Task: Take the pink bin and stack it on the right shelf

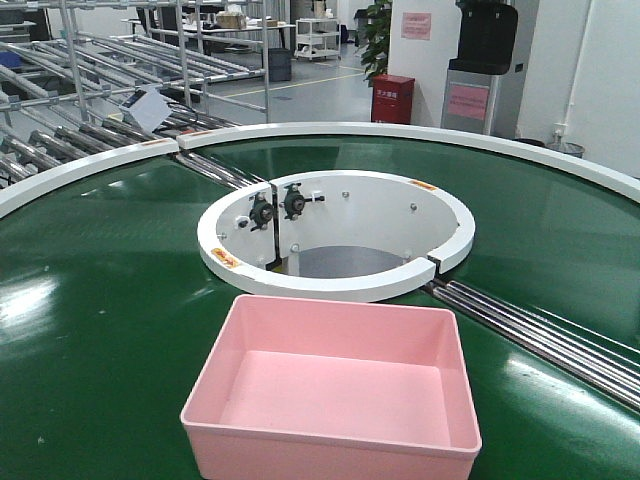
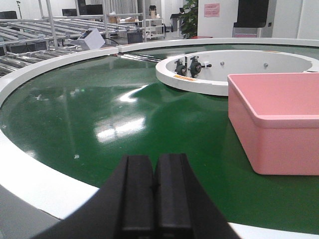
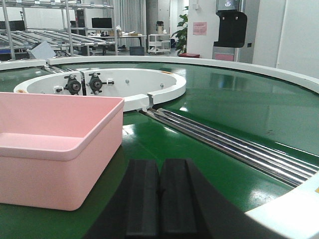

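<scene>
The pink bin (image 1: 335, 390) rests empty on the green conveyor belt (image 1: 100, 300), near the front edge in the front view. From the left wrist view the pink bin (image 2: 276, 122) lies ahead to the right of my left gripper (image 2: 155, 162), which is shut with nothing in it. In the right wrist view the pink bin (image 3: 55, 144) lies ahead to the left of my right gripper (image 3: 160, 167), also shut and empty. Neither gripper touches the bin. The right shelf is out of view.
A white ring (image 1: 335, 235) with black fittings surrounds a hole in the middle of the belt. Steel rollers (image 1: 545, 335) cross the belt to the right of the bin. Tubular roller racks (image 1: 90, 120) stand at the back left. The white outer rim (image 2: 30, 174) borders the belt.
</scene>
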Controlling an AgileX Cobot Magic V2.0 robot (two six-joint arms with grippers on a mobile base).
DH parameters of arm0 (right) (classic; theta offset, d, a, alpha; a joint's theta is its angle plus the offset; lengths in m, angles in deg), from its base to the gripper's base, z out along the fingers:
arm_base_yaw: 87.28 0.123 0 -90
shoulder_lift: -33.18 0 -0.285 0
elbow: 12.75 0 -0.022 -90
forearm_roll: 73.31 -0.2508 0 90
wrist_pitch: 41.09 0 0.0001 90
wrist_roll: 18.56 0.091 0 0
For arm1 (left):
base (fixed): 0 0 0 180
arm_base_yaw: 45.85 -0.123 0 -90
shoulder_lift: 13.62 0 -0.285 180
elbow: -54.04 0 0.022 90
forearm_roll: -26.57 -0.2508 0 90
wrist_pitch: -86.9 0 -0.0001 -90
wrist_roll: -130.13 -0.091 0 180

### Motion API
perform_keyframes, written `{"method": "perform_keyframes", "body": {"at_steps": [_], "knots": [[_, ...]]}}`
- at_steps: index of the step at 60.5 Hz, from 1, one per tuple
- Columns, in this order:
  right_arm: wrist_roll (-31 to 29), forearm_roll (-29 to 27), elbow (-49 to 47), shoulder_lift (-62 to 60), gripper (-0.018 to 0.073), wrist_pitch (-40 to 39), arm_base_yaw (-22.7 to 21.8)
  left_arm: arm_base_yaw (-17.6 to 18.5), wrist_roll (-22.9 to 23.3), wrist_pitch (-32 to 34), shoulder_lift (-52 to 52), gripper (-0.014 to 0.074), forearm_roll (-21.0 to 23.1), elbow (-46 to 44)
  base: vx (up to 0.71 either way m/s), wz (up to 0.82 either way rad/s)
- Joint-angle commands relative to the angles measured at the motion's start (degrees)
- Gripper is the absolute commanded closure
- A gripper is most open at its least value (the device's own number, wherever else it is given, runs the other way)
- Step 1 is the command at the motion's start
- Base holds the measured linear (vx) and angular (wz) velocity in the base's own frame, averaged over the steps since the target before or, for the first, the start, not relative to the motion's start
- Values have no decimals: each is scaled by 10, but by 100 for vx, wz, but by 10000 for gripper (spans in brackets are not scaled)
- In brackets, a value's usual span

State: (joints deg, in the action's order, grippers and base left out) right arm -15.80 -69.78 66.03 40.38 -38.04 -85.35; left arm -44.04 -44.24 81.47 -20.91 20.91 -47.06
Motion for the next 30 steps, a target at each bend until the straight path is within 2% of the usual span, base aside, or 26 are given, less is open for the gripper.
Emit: {"method": "perform_keyframes", "body": {"at_steps": [1, 26, 30], "knots": [[-5, 7, 2, -8, 568, -47, -1, 0, 6, 48, 11, 599, 0, 8, 0, 0], [-5, 7, 2, -8, 568, -47, -1, 0, 6, 60, 11, 599, 0, 8, 0, 0], [-5, 7, 2, -8, 568, -73, -1, 0, 6, 63, 11, 599, 0, 8, 0, 0]]}}
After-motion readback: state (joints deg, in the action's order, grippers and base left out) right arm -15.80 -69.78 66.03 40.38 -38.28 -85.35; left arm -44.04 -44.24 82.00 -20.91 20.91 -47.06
